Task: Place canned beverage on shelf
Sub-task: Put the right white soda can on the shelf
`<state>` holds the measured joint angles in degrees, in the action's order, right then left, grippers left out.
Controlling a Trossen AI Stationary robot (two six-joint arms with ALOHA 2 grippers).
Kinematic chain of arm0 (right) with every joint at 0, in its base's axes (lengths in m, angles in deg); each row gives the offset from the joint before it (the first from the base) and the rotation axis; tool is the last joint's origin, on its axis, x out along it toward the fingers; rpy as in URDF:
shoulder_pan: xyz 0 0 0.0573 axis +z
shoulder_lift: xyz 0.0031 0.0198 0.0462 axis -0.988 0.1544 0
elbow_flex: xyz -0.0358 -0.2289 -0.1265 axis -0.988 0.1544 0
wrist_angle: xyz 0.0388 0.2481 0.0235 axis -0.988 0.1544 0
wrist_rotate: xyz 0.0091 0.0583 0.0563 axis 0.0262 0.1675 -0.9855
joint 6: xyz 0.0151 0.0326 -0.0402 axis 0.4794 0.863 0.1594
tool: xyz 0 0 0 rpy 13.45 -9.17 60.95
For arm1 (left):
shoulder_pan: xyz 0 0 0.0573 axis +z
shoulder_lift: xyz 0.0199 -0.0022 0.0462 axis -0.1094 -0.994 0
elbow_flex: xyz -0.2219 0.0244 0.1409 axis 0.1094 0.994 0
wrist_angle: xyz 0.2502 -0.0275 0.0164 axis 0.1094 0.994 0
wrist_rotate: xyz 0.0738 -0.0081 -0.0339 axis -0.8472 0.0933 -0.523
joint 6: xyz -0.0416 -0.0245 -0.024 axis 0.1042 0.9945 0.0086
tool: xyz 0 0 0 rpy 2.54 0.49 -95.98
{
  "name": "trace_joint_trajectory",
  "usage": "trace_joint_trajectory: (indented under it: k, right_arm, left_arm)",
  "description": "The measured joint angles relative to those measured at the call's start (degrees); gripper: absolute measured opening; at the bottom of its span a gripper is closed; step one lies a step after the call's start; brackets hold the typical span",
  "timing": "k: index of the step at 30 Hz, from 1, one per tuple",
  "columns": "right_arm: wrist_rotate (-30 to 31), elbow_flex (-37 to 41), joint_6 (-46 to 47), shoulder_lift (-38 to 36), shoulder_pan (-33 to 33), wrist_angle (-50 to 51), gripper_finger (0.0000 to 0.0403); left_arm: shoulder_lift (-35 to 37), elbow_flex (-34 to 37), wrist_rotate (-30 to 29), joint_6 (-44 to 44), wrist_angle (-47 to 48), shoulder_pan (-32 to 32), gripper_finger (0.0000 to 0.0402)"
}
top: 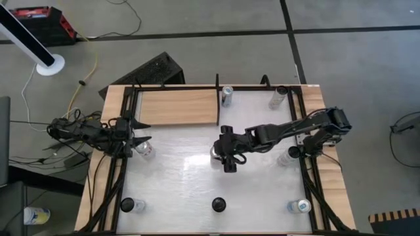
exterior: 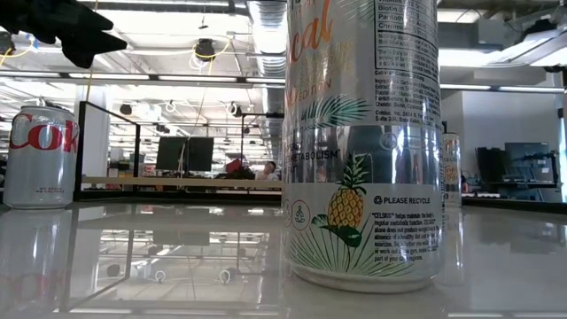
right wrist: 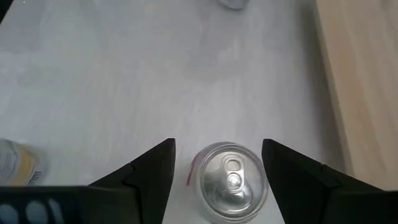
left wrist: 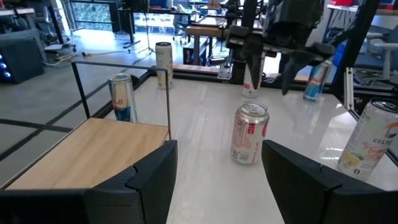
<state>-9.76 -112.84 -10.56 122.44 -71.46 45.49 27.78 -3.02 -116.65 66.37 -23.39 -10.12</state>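
Observation:
A silver-and-red beverage can (top: 214, 155) stands upright on its base in the middle of the white table; it also shows in the left wrist view (left wrist: 250, 134). My right gripper (top: 230, 165) hangs open just above it, slanting down, and its fingers stand on either side of the can's top (right wrist: 232, 180) without touching. The shelf (top: 177, 107), a light wood panel with black rails, lies at the table's far left. My left gripper (left wrist: 217, 186) waits open and level at the left edge, touching nothing.
Other cans stand around the table: two at the far edge (top: 227, 96) (top: 278, 98), one beside my left gripper (top: 143, 149), one at the right (top: 287, 157), and three along the near edge (top: 128, 205) (top: 218, 205) (top: 300, 206). A black rail (left wrist: 169, 99) borders the shelf.

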Motion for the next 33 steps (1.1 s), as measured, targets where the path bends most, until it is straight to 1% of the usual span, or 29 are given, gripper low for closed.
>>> trace_joint_trajectory:
  k: [12, 15, 16, 26, 28, 30, 32, 33]
  right_arm:
    - [0.0, 0.0, -0.7, 0.0, -0.8, 0.1, 0.0266]
    - [3.6, 0.0, 0.7, 0.0, -1.2, -0.9, 0.0266]
    - [3.7, 0.0, 0.6, 0.0, -1.2, -1.2, 0.0266]
    - [3.3, 0.0, -1.1, 0.1, -1.1, -1.5, 0.0263]
    - [3.2, 0.0, -2.3, 0.1, -1.1, -1.6, 0.0252]
    - [3.2, 0.0, -4.0, 0.1, -1.0, -1.6, 0.0225]
    - [3.2, 0.0, -5.4, 0.1, -0.6, -1.6, 0.0181]
    - [3.1, 0.0, -6.1, 0.1, -0.3, -1.7, 0.0152]
  left_arm:
    - [0.0, 0.0, 0.0, 0.0, 0.0, 0.0, 0.0219]
    - [0.0, 0.0, 0.0, 0.0, 0.0, 0.0, 0.0219]
    - [0.0, 0.0, 0.0, 0.0, 0.0, 0.0, 0.0219]
    - [0.0, 0.0, 0.0, 0.0, 0.0, 0.0, 0.0219]
    - [0.0, 0.0, 0.0, 0.0, 0.0, 0.0, 0.0219]
    - [0.0, 0.0, 0.0, 0.0, 0.0, 0.0, 0.0219]
    - [0.0, 0.0, 0.0, 0.0, 0.0, 0.0, 0.0219]
    - [0.0, 0.0, 0.1, 0.0, 0.0, 0.0, 0.0219]
